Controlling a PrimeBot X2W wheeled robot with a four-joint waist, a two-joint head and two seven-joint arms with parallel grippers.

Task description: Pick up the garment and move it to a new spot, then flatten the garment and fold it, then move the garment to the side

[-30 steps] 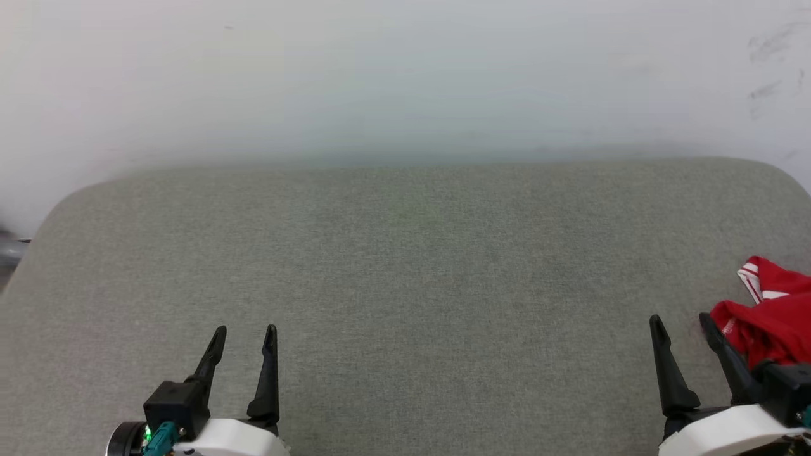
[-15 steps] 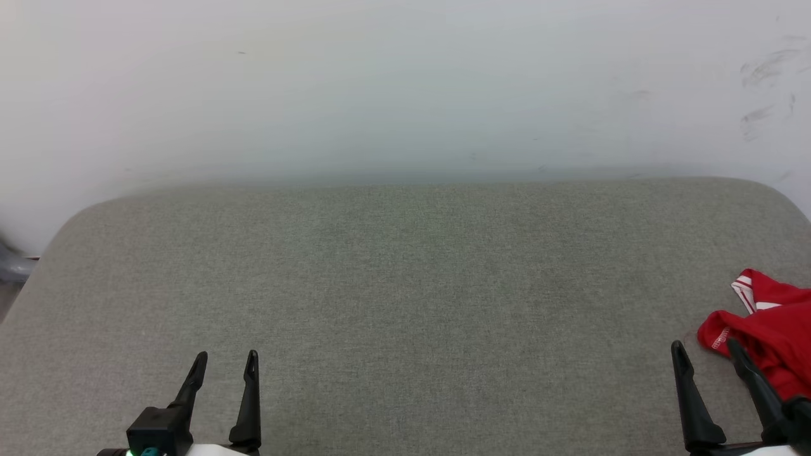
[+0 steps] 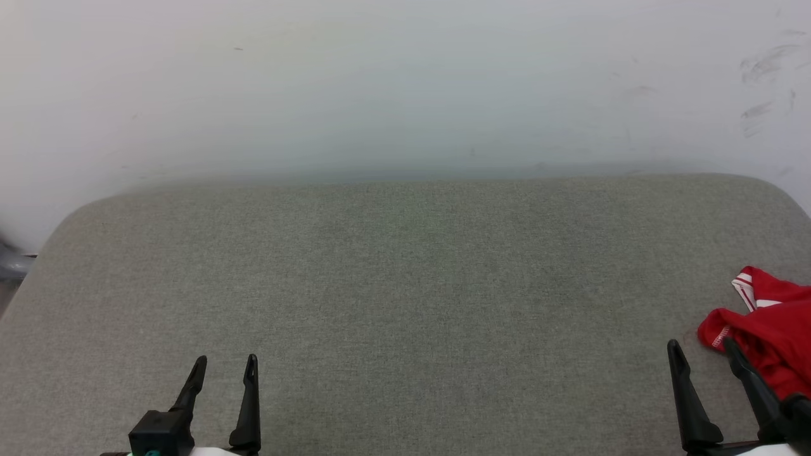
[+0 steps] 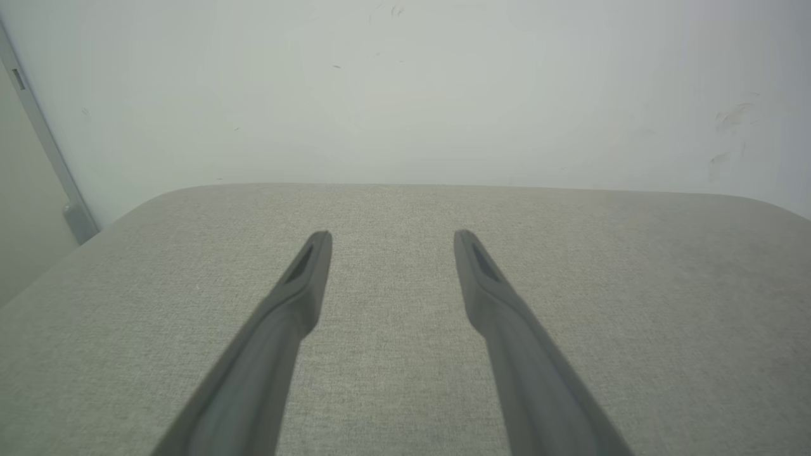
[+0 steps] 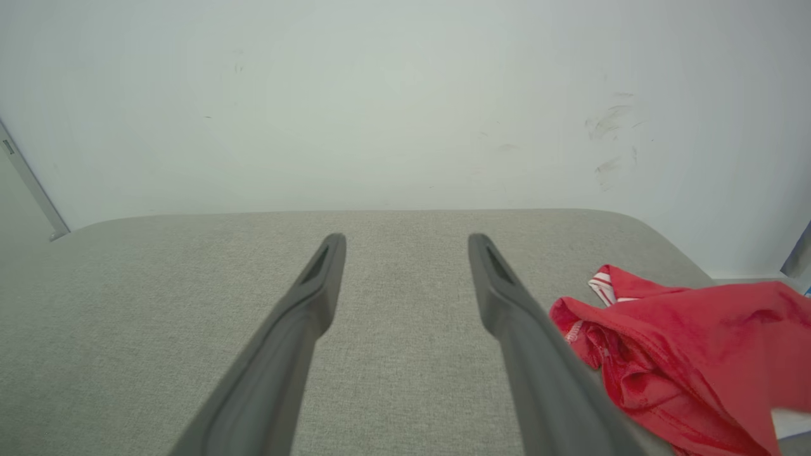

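Observation:
The garment point(image 3: 770, 329), a crumpled red shirt with white and red striped trim, lies bunched at the right edge of the grey padded surface point(image 3: 405, 285); the right wrist view shows the garment point(image 5: 690, 354) just right of my right fingers. My right gripper point(image 3: 703, 345) is open beside it, its outer finger at the cloth's edge, nothing between the fingers. In its own wrist view the right gripper point(image 5: 405, 244) is empty. My left gripper point(image 3: 226, 361) stands open at the lower left, far from the garment. The left gripper point(image 4: 389, 237) hovers over bare fabric.
A pale wall point(image 3: 405, 82) rises directly behind the padded surface. The surface's rounded corners fall away at far left and far right. A grey upright strip point(image 4: 44, 139) stands by the left corner.
The head view has tilted, so everything sits lower in the picture than a second ago. Both grippers stay open, and the garment has not moved on the surface.

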